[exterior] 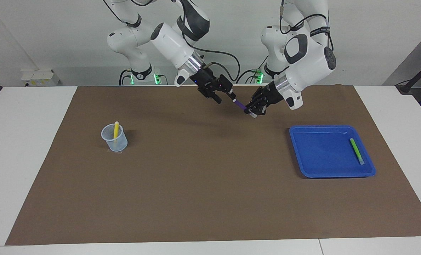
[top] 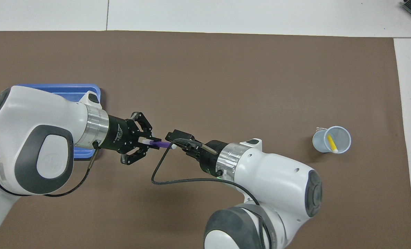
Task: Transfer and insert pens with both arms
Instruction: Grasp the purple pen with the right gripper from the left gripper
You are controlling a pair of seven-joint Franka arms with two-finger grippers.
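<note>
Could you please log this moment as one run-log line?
phase: handover | left gripper: shut on slim purple pen | right gripper: at pen's other end | yellow pen: in clear plastic cup | green pen: on blue tray

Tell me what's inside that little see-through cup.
The cup holds one yellow pen, leaning on the wall with its top poking above the rim. Through the clear wall nothing else shows inside, though the pen's bottom tip is hard to make out.
</note>
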